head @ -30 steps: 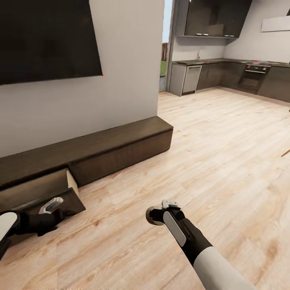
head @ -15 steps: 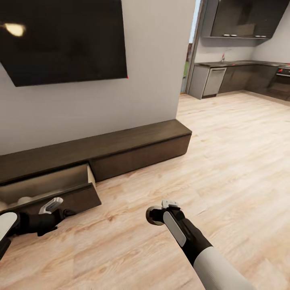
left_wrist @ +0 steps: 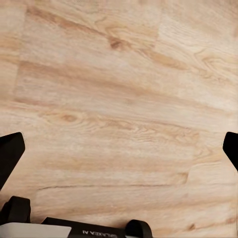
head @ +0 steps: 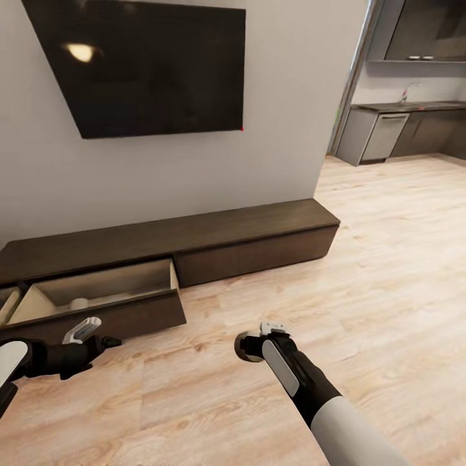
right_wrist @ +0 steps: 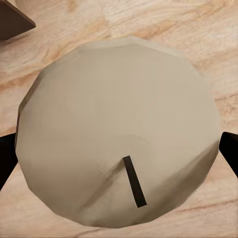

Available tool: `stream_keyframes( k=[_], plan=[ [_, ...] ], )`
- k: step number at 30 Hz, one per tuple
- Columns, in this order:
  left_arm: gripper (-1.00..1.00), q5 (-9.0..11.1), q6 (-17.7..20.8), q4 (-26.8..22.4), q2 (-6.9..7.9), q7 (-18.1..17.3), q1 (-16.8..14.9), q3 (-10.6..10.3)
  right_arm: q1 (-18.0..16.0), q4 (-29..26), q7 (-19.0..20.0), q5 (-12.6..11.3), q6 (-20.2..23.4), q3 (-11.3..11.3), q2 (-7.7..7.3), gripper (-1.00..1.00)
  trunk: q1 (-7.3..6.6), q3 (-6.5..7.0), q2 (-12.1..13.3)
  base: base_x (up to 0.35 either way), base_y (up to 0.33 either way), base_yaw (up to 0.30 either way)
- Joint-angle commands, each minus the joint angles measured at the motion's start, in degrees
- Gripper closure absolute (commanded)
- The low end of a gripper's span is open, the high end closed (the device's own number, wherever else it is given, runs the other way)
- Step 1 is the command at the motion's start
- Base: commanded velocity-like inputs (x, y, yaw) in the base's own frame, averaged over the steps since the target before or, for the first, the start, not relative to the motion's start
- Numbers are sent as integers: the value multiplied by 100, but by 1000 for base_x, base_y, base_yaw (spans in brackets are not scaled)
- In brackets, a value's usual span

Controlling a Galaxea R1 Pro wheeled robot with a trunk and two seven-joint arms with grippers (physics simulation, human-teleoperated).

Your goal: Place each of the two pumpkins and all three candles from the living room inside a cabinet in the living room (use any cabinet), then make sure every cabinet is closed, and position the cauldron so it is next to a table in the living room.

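My right claw (head: 249, 346) grips a candle (right_wrist: 119, 131) above the floor (head: 362, 259). My right wrist view reveals its grey-beige faceted top and dark wick; from the head it is a small pale disc. My left claw (head: 97, 333) hangs wide, holding nothing. The cabinet (head: 213, 236) drawer (head: 107, 294) stands open, another candle (head: 79, 303) inside.

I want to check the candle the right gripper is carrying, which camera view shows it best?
The right wrist view: the candle sits large between the gripper's fingers, its pale top and dark wick plain. The head view shows it small and end-on at the right gripper. The left wrist view looks at wood floor.
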Motion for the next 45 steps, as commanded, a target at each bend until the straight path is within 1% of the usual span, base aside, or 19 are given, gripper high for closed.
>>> stream_keyframes(
  k=[1,7,10,13,16,18,22,26,35,39,45],
  plan=[
    [-100,-2,1,0,0,0,0,0,0,0,0,-1,-1,1,0,100,-23,19,42,0,0,291],
    [-100,-2,3,0,0,0,0,0,0,-4,0,-1,-8,-1,-4,100,-154,126,282,0,0,286],
    [-100,-2,7,0,0,0,0,0,0,-5,0,0,-10,1,-7,100,-220,180,403,0,0,136],
    [-100,-2,8,0,0,0,0,0,0,-4,0,1,-61,7,-16,100,-286,234,523,0,0,38],
    [-100,-2,9,0,0,0,0,0,0,8,1,-3,-339,15,-39,100,-352,288,643,0,0,9],
    [-100,-2,9,0,0,-4,0,0,0,29,0,-6,-414,18,-46,100,-396,324,723,0,0,3],
    [-100,-2,16,0,6,-7,0,0,0,38,0,-4,-464,19,-30,100,-484,396,884,0,0,1],
    [-100,-2,25,0,45,-12,0,14,0,13,-2,-10,-485,13,-16,100,-572,467,1044,0,0,0],
    [-100,-1,26,0,57,-11,0,17,0,11,0,-16,-469,5,-14,100,-769,629,1405,0,0,0],
    [-100,-2,30,0,59,-14,0,21,0,16,-9,-21,-463,3,0,100,-769,629,1405,0,0,102],
    [-100,-2,28,0,61,-16,0,26,0,18,-17,-25,-458,2,8,100,-769,629,1405,0,0,258]
  ],
)
